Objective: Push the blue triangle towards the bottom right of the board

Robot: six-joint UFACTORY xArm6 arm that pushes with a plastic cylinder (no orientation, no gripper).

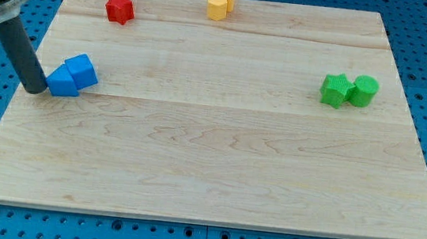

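Observation:
Two blue blocks touch each other at the board's left side: a blue triangle-like block (pixel 61 82) on the left and a blue cube-like block (pixel 83 70) to its upper right. My tip (pixel 35 89) rests on the board just left of the blue triangle, touching or almost touching its left edge. The dark rod rises from the tip toward the view's top left.
Two red blocks (pixel 119 3) sit at the top left. Two yellow blocks (pixel 221 2) sit at the top middle. A green star-like block (pixel 334 90) and a green cylinder (pixel 364 91) sit at the right. The wooden board (pixel 217 160) lies on a blue perforated table.

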